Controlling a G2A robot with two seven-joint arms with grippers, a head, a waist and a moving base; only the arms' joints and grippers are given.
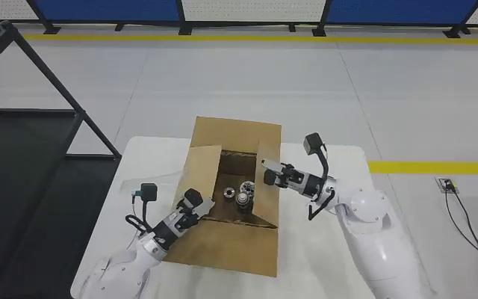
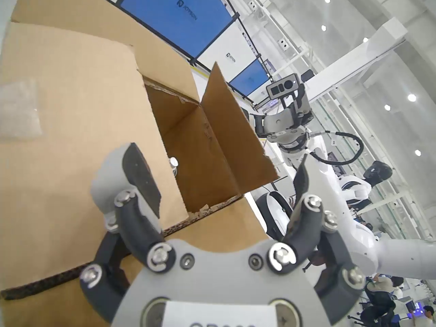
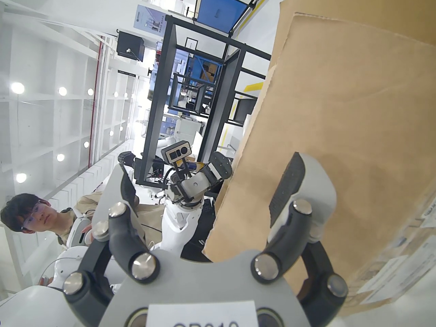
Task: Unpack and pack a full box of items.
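Observation:
An open cardboard box [image 1: 224,250] stands in the middle of the white table, all its flaps open. Inside lie several small dark and silvery items [image 1: 243,196]. My left gripper [image 1: 196,202] is at the box's left flap, open [image 2: 221,178], one finger [image 2: 141,175] over the flap's surface. My right gripper [image 1: 267,170] is at the upright right flap [image 3: 340,120], open [image 3: 207,185], with the flap's edge between its fingers and nothing clamped.
The white table [image 1: 328,247] has free room right of the box. A black metal frame [image 1: 45,82] stands off the table's left side. A clear tape patch [image 2: 18,110] sits on the left flap, and a printed label [image 3: 402,267] on the box's side.

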